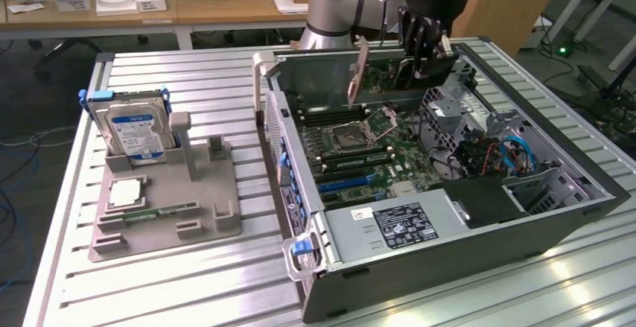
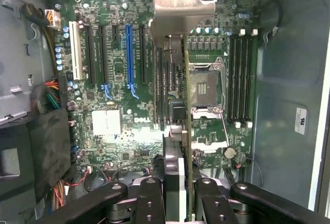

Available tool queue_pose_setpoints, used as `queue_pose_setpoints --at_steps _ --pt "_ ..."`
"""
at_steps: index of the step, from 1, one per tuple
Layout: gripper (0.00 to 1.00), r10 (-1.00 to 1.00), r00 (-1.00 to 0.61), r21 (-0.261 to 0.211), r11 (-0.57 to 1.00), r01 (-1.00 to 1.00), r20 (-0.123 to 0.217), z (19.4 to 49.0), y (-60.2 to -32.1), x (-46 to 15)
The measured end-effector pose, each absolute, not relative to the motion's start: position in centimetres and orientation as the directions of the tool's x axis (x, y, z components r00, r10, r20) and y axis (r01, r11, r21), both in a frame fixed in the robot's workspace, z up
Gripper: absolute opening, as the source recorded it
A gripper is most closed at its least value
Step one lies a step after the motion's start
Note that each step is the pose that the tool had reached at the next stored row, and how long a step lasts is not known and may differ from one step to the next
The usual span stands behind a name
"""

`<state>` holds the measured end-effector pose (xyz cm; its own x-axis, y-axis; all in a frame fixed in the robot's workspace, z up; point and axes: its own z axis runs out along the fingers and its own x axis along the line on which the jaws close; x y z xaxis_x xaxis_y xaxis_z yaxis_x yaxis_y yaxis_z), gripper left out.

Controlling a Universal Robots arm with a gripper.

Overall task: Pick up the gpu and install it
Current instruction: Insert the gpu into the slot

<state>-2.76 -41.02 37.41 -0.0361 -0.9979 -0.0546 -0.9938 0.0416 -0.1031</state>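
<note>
One gripper [image 1: 422,48] [image 2: 178,182]: black fingers closed against the two faces of the gpu, pinching it on edge.
Gpu [image 1: 383,77] [image 2: 172,110]: hangs below the gripper inside the open computer case, a green board seen edge-on from the wrist.
Bracket [image 1: 360,70] [image 2: 180,7]: the metal end of the card, out past the fingers, on the exterior view's left of the gripper.
Motherboard [image 2: 118,79]: directly beneath the gripper; whether the card's lower edge touches it cannot be told.
Blue expansion slot [image 2: 130,53]: on the board to one side of the held card, apart from it.
CPU socket [image 2: 206,87]: just beside the card on its other side, lid open.
Computer case [image 1: 556,215]: lies on its side with the panel off, below and around the gripper.
Hard drive [image 1: 136,133]: stands upright in a grey holder [image 1: 199,215], well apart from the gripper, toward the exterior view's left.
Desk [image 1: 199,282]: slatted metal, carrying case and holder.
</note>
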Motion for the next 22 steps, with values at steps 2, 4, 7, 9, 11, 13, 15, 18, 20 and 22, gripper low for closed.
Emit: queue_pose_setpoints --at_steps 2,4,7,9,11,13,15,18,20,22 --pt "0.28 -0.998 -0.036 -0.106 0.042 -0.993 -0.055 37.2 -41.1 -2.9" --pt "0.28 -0.998 -0.037 -0.107 0.043 -0.993 -0.055 37.1 -41.1 -3.0" --pt "0.28 -0.998 -0.042 -0.108 0.048 -0.993 -0.055 36.8 -41.1 -3.2" --pt "0.28 -0.997 -0.051 -0.108 0.057 -0.993 -0.055 36.6 -41.1 -3.3" --pt "0.28 -0.996 -0.064 -0.108 0.069 -0.992 -0.055 36.4 -41.1 -3.3" --pt "0.28 -0.996 -0.071 -0.108 0.077 -0.991 -0.055 36.2 -41.1 -3.3" --pt "0.28 -0.996 -0.072 -0.108 0.078 -0.991 -0.055 36.1 -41.1 -3.3" --pt "0.28 -0.995 -0.072 -0.107 0.079 -0.991 -0.066 35.9 -41.3 -3.4" --pt "0.28 -0.994 -0.072 -0.106 0.08 -0.991 -0.079 35.7 -41.4 -3.4" --pt "0.28 -0.994 -0.072 -0.106 0.081 -0.991 -0.081 35.6 -41.4 -3.4"
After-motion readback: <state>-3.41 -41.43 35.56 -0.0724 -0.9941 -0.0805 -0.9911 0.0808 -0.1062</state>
